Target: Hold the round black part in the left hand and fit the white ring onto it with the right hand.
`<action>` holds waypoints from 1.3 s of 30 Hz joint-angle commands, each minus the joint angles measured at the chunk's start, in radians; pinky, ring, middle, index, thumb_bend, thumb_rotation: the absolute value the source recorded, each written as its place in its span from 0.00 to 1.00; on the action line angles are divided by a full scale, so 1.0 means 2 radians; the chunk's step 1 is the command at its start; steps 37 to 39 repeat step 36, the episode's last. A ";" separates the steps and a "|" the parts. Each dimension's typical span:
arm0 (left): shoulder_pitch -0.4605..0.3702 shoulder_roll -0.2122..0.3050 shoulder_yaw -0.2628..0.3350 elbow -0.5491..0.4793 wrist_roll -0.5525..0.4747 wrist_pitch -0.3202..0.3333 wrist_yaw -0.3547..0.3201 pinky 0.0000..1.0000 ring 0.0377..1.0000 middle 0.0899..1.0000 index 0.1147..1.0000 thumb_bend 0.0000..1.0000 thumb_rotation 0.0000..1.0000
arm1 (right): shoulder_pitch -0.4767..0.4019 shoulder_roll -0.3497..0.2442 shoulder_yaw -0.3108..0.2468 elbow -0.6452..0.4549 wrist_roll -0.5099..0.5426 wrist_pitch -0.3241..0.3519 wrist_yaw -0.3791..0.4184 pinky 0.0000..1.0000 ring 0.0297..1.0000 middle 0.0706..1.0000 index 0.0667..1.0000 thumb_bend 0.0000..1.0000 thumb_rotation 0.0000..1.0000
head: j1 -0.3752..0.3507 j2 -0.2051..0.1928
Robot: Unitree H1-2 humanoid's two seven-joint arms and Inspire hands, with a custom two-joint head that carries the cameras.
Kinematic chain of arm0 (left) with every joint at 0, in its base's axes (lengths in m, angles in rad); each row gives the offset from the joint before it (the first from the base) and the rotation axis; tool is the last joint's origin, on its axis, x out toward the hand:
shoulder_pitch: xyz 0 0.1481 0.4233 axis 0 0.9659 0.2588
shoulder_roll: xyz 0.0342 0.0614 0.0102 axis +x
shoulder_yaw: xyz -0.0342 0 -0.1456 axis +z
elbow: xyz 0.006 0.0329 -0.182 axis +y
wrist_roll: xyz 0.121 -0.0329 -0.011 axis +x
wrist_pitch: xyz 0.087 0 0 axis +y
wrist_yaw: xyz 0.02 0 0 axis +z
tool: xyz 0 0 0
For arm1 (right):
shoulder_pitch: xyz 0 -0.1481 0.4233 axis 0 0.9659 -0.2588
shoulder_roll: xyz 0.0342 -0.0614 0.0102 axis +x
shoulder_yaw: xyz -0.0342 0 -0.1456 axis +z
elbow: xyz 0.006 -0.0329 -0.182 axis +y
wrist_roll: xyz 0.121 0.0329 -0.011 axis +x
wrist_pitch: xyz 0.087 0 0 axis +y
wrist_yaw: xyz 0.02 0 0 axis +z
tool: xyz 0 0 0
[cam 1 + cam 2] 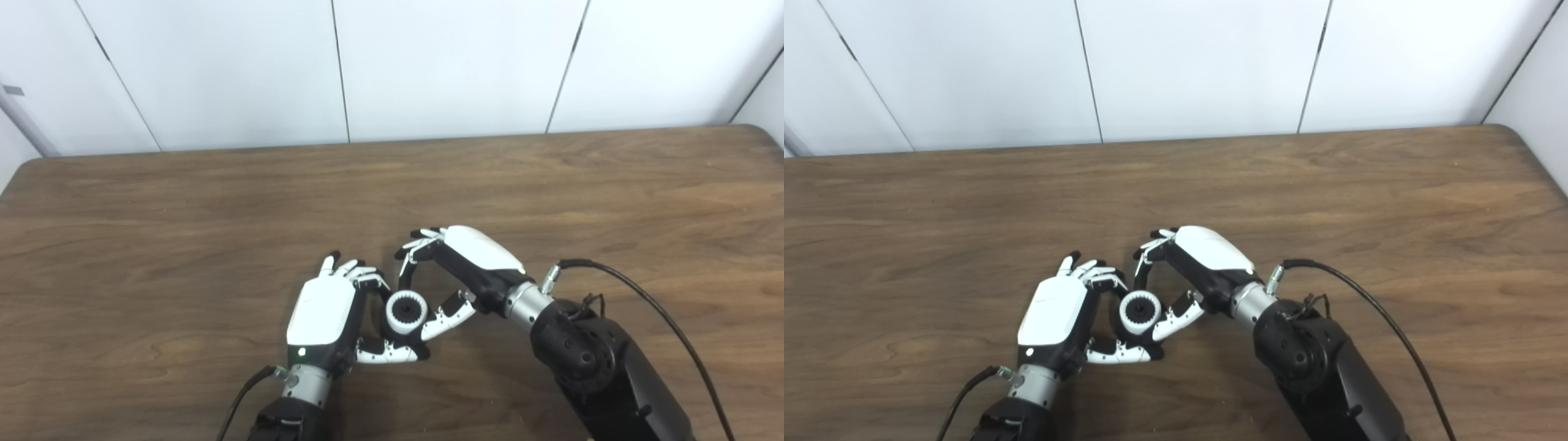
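Hands are both down near the lower middle of the frame, crowded around one small assembly on the brown wooden table (184,202). The left hand (324,312) comes up from the bottom edge, back of the hand facing the camera, with its fingers (361,272) curling over the upper left side of the part and its thumb (386,352) hooked underneath. So it's wrapped around the round black part (405,312) from the left, and it looks like a proper hold on it.

The white ring (392,318) sits around that black part, so you see a white band on the outside and a dark toothed centre facing up toward the camera. Can't tell whether it's seated all the way down or just resting on.

The right hand (465,269) reaches in from the lower right, angled toward the upper left. Its fingers (413,248) arch over the top of the ring and its thumb (447,318) presses in at the ring's lower right edge, right against the left thumb's tip. That's a pinch across the ring, fairly narrow, with thumb clearly touching; the upper fingers are close, but contact there is hard to make out.

A black cable (643,300) loops off the right wrist toward the lower right corner. White wall panels (453,67) fill the upper part of the frame.
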 commanded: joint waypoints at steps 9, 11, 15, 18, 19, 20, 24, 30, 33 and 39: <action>0.000 -0.002 -0.007 0.006 0.002 0.000 -0.011 1.00 0.87 0.74 0.42 0.52 0.06 | -0.013 -0.006 -0.005 -0.017 -0.017 -0.007 -0.002 1.00 0.97 0.89 0.69 1.00 0.33 | 0.000 0.001; 0.000 -0.002 -0.007 0.006 0.001 -0.001 -0.010 1.00 0.87 0.74 0.42 0.52 0.06 | -0.012 -0.006 -0.006 -0.017 -0.018 -0.008 -0.004 1.00 0.97 0.90 0.70 1.00 0.35 | 0.000 0.001; 0.000 -0.002 -0.006 0.006 0.001 -0.002 -0.008 1.00 0.87 0.74 0.42 0.52 0.06 | -0.012 -0.006 -0.011 -0.018 -0.020 -0.005 -0.004 1.00 0.98 0.90 0.71 1.00 0.35 | -0.002 0.003; 0.000 -0.002 -0.006 0.004 0.000 -0.001 -0.011 1.00 0.87 0.74 0.42 0.52 0.06 | -0.013 -0.007 -0.015 -0.020 -0.022 -0.002 -0.002 1.00 0.98 0.90 0.71 1.00 0.35 | -0.002 0.003; 0.000 -0.002 -0.006 0.004 0.000 -0.001 -0.012 1.00 0.87 0.74 0.42 0.52 0.06 | -0.013 -0.008 -0.018 -0.022 -0.021 -0.001 -0.001 1.00 0.98 0.90 0.70 1.00 0.36 | -0.002 0.003; 0.000 -0.001 -0.006 0.003 0.001 0.000 -0.012 1.00 0.87 0.74 0.42 0.52 0.06 | -0.013 -0.009 -0.021 -0.024 -0.020 0.001 0.000 1.00 0.98 0.90 0.70 1.00 0.36 | -0.002 0.003; 0.000 0.000 -0.004 0.004 0.001 0.000 -0.011 1.00 0.87 0.74 0.42 0.52 0.06 | -0.013 -0.014 -0.037 -0.035 -0.015 0.011 0.005 1.00 0.97 0.90 0.70 1.00 0.35 | -0.005 0.003; 0.000 0.003 -0.001 0.004 -0.003 -0.003 -0.008 1.00 0.86 0.73 0.42 0.52 0.06 | -0.011 -0.028 -0.059 -0.049 -0.012 0.017 0.010 0.99 0.96 0.89 0.71 1.00 0.34 | -0.010 0.002; 0.000 0.006 0.002 0.005 -0.004 -0.006 -0.007 1.00 0.86 0.73 0.42 0.52 0.06 | -0.009 -0.035 -0.071 -0.056 -0.008 0.021 0.008 0.99 0.96 0.89 0.71 1.00 0.35 | -0.013 0.002; 0.000 0.008 0.005 0.003 -0.004 -0.004 -0.011 1.00 0.86 0.73 0.42 0.52 0.06 | -0.003 -0.039 -0.084 -0.062 -0.007 0.021 0.004 0.95 0.94 0.88 0.70 1.00 0.35 | -0.016 0.001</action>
